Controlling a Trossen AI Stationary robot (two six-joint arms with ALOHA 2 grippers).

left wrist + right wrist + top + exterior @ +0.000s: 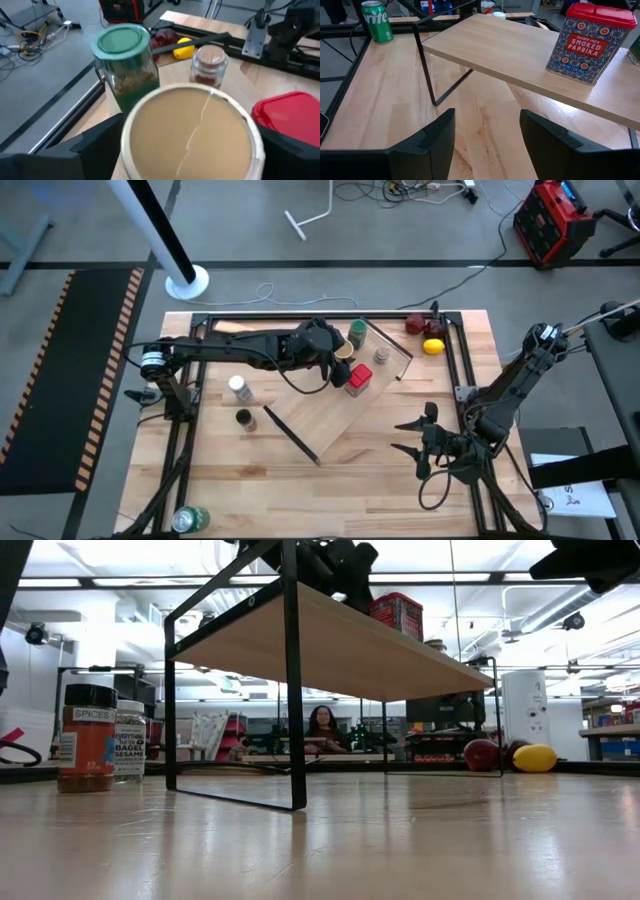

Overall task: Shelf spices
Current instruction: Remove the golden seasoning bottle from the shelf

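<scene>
Left gripper holds the tan open-top cylinder over the shelf; right gripper waits, fingers wide.

On the table's left, off the shelf, stand the white-capped jar and the black-capped jar. Over the shelf's far end the left gripper clasps the tan open-top cylinder, with the green jar just beyond, then the red square tin and the cork-topped jar. At the near right, the right gripper hangs spread apart and empty.

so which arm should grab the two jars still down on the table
Left. The white-capped jar and black-capped jar stand on the table's left side, near the left arm. The right gripper waits open at the far right.
</scene>
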